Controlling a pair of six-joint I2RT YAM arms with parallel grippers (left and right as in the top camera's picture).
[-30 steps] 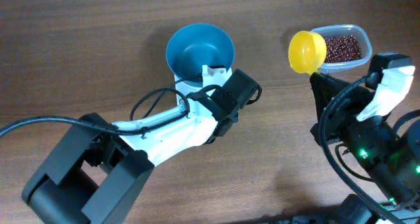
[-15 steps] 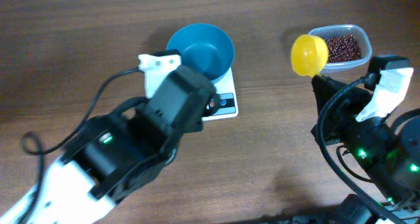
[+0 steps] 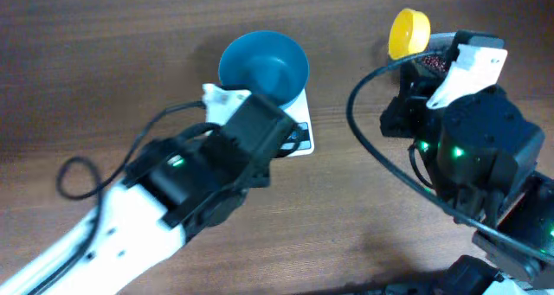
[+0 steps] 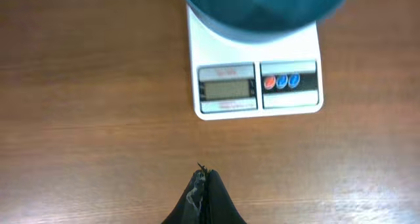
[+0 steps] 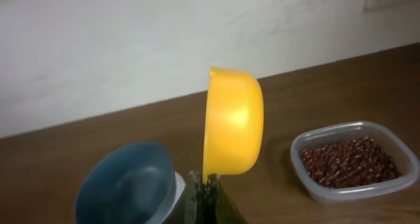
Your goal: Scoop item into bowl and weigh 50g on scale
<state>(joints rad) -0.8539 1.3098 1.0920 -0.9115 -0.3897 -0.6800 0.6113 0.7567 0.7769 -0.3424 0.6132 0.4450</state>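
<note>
Over the table, overhead view, bowl (image 3: 264, 66): teal-blue, sitting on the scale (image 3: 299, 137) far of centre, its blue inside showing.
Scale, overhead: mostly covered by the bowl and the left arm; only the near right corner with the panel shows.
Left arm, overhead: reaches in from the near left, wrist over the scale's near left edge; its fingers are hidden beneath it.
Yellow scoop (image 3: 407, 33), overhead: raised at the far right, tipped on edge.
Beans (image 3: 430, 63), overhead: a dark red-brown patch just right of the scoop, the rest under the right arm.
Left gripper (image 4: 203, 181), left wrist view: fingers pressed together to a point, nothing between them, over bare table (image 4: 85, 86) near of the scale.
Scale (image 4: 256, 50), left wrist view: white, with a grey display at left and one red and two blue buttons at right; the reading is too blurred to tell.
Bowl (image 4: 262, 7), left wrist view: on the platform, cut off by the far edge of the view.
Right gripper (image 5: 205, 188), right wrist view: clamped on the lower end of the yellow scoop (image 5: 233, 129).
Scoop, right wrist view: stands on edge, mouth facing left.
Bowl (image 5: 128, 184), right wrist view: low at left, just beside the fingers.
Beans (image 5: 348, 161), right wrist view: heaped in the clear tub (image 5: 335, 196) on the table at right, apart from the bowl.
Wall (image 5: 131, 46), right wrist view: pale, beyond the table's far edge.
</note>
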